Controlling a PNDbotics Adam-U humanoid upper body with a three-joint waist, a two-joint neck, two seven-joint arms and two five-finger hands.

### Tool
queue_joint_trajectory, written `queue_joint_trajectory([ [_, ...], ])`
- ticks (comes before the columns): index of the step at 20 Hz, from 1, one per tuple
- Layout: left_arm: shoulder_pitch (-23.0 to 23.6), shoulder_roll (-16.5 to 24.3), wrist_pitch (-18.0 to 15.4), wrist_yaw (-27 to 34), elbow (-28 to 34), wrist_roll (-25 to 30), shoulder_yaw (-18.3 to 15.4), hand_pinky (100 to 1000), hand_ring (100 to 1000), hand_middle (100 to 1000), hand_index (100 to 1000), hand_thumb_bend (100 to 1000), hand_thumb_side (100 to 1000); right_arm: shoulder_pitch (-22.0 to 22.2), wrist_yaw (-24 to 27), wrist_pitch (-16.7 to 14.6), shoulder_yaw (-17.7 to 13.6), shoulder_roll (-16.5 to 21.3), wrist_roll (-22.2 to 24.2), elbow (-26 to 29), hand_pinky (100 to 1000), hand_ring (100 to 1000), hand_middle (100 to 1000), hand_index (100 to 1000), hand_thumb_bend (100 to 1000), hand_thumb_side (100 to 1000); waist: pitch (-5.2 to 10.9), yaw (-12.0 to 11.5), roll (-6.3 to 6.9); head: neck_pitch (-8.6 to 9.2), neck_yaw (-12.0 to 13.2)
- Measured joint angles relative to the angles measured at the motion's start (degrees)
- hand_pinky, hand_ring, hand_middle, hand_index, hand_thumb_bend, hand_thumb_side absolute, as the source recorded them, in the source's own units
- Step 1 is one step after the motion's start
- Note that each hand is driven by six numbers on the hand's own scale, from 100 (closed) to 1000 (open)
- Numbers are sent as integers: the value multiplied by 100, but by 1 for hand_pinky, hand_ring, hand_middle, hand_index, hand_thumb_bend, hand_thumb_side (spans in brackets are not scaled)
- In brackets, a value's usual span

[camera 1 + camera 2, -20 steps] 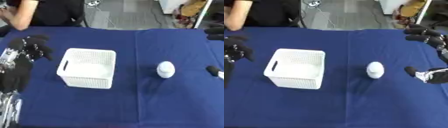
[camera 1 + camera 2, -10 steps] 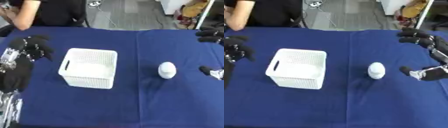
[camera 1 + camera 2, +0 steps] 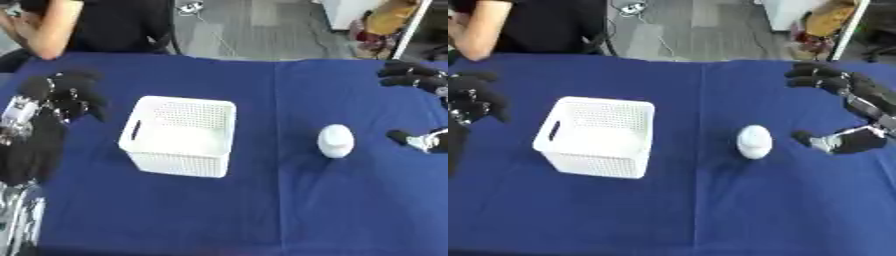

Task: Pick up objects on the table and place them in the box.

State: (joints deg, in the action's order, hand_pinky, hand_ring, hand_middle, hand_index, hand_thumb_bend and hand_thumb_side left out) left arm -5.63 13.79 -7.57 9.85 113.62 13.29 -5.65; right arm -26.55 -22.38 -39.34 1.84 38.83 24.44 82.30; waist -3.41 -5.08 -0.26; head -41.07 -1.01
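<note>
A white egg-shaped object [image 3: 754,142] stands on the blue table [image 3: 693,210], right of centre. The white perforated box [image 3: 180,135] sits left of centre, and I see nothing inside it. My right hand [image 3: 846,110] hovers just right of the white object, open, with fingers [image 3: 811,75] spread above and the thumb [image 3: 815,141] low, a short gap from it. My left hand [image 3: 61,92] hangs at the left edge beside the box, fingers relaxed and holding nothing.
The blue cloth covers the whole table. A person in dark clothing sits at the far left edge [image 3: 96,25]. Beyond the far edge lie grey floor and some clutter [image 3: 385,25].
My right hand has moved left into view, closer to the white object. The left hand and the box stay where they were.
</note>
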Motion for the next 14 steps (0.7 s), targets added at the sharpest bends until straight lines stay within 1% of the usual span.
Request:
queue_joint_trajectory([
  [9,1,0,-1,4,0,2,29,476,561,726,701,121,964,-224,-198,92,34,-100,92,-649,887,1000,889,904,401,506,7,-2,13,-2,-1],
  [14,1,0,-3,7,0,6,29,476,561,726,701,121,964,-275,-367,116,66,-189,116,-967,894,1000,886,904,398,507,7,-19,15,-2,-2],
])
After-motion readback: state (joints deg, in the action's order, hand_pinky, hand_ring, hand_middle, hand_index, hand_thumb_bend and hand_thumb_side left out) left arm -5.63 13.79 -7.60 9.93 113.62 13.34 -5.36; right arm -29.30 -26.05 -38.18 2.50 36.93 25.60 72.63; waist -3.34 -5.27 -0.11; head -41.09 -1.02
